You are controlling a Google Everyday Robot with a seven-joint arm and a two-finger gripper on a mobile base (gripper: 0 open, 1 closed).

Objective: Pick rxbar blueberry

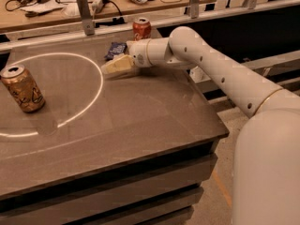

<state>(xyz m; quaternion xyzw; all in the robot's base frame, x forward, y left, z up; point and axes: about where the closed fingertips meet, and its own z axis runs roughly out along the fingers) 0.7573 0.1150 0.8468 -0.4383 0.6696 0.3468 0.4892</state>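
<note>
The rxbar blueberry [115, 49], a small flat bar in a dark navy wrapper, lies on the grey table [140, 121] near its far edge. My gripper [117, 66] sits low over the table just in front of the bar, pointing left, with the white arm reaching in from the right. It holds nothing that I can see. The arm's wrist hides the bar's right end.
A red cola can [141, 28] stands at the far edge, right of the bar and behind my wrist. A gold-brown can [22, 88] stands at the left, on a white ring of light [96, 95]. A cluttered bench and railing [84, 13] run behind.
</note>
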